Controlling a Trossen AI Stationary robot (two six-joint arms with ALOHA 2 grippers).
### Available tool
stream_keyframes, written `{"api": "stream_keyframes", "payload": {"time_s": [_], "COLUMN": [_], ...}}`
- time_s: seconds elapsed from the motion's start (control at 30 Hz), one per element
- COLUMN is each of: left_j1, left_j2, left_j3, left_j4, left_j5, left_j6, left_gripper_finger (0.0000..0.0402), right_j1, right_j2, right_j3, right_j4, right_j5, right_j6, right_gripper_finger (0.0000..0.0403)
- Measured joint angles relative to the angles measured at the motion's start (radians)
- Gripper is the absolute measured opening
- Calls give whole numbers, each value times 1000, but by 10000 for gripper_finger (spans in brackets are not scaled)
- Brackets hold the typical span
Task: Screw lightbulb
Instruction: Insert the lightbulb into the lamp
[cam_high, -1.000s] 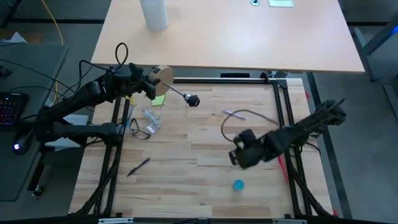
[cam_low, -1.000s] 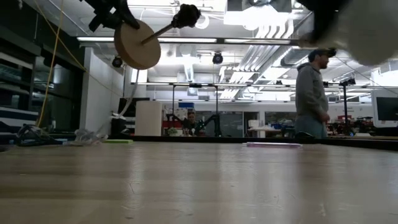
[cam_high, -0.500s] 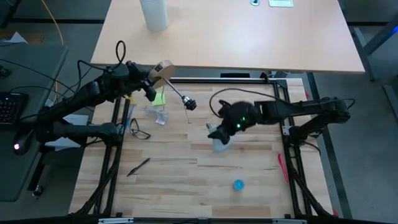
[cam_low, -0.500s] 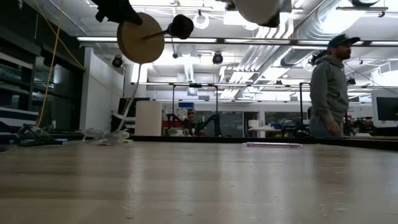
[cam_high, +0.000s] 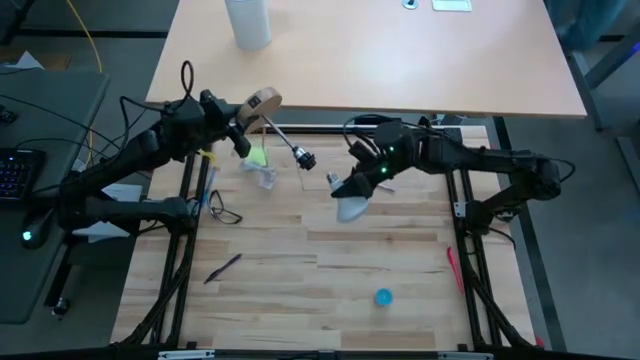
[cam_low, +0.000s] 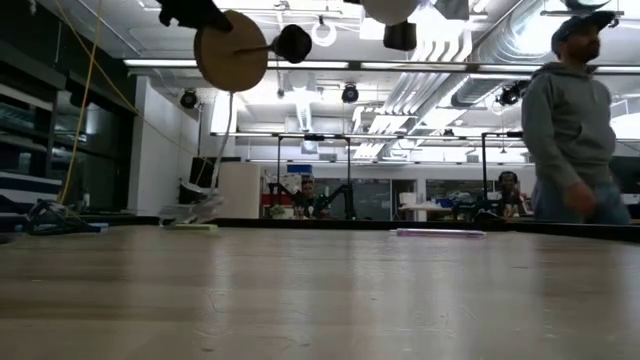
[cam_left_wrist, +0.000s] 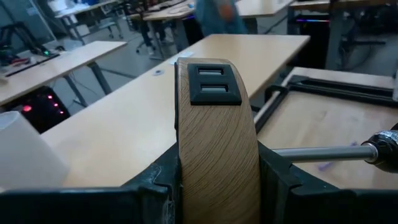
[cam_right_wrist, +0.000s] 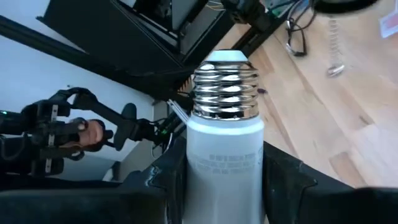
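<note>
My left gripper (cam_high: 245, 118) is shut on the round wooden disc base (cam_high: 264, 100), held high at the far left. The base's metal rod runs to the black socket (cam_high: 305, 160), also visible in the low view (cam_low: 293, 43). My right gripper (cam_high: 358, 185) is shut on the white lightbulb (cam_high: 352, 208) just right of the socket. The bulb is held in the air. Its silver screw base (cam_right_wrist: 225, 93) points away from the wrist, toward the left arm. My left gripper pinches the wooden disc between its two fingers, one on each flat face (cam_left_wrist: 217, 174), near the rim. The disc stands on edge, lifted clear. A black switch block (cam_left_wrist: 214, 84) sits on the rim away from the fingers, and the rod (cam_left_wrist: 323, 152) sticks out sideways. My right gripper pinches the lightbulb's white neck (cam_right_wrist: 224, 155) between its two fingers, just behind the screw thread. The bulb is lifted clear of the table. Its thread sticks out past the fingertips, and the round globe (cam_low: 390, 10) is on the wrist side.
On the wooden table lie a clear plastic bag (cam_high: 262, 178), glasses (cam_high: 225, 210), a dark pen (cam_high: 223, 268), a blue cap (cam_high: 383, 297) and a red strip (cam_high: 452, 262). A white cylinder (cam_high: 248, 22) stands on the tan table behind. A person (cam_low: 570, 110) walks in the room.
My right gripper has carried the lightbulb from the near right up and toward the far edge and the socket. It has turned so the thread faces the left arm. My left gripper has rolled the disc in place, and the rod and socket have swung slightly.
</note>
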Motion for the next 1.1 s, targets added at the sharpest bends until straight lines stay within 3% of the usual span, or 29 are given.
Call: {"api": "stream_keyframes", "payload": {"time_s": [0.2, 0.47, 0.77, 0.9, 0.97, 1.1], "left_j1": [51, 81, 65, 51, 49, 49], "left_j2": [0, 47, 120, 142, 151, 172], "left_j3": [0, 10, 98, 124, 131, 154], "left_j4": [0, 92, 95, 79, 54, -19], "left_j5": [-16, 156, 159, 121, 81, -7], "left_j6": [-7, 19, 116, 146, 128, 72], "left_gripper_finger": [118, 118, 118, 118, 118, 118], "right_j1": [-50, -88, -105, -105, -105, -77], "right_j2": [3, 72, 85, 85, 85, 102], "right_j3": [0, 0, -1, 1, 34, 178], "right_j4": [-56, -60, -41, -52, -152, -494], "right_j5": [-7, -140, -194, -148, -93, 185], "right_j6": [6, -30, -76, -23, -56, -229], "right_gripper_finger": [145, 145, 145, 145, 145, 145]}}
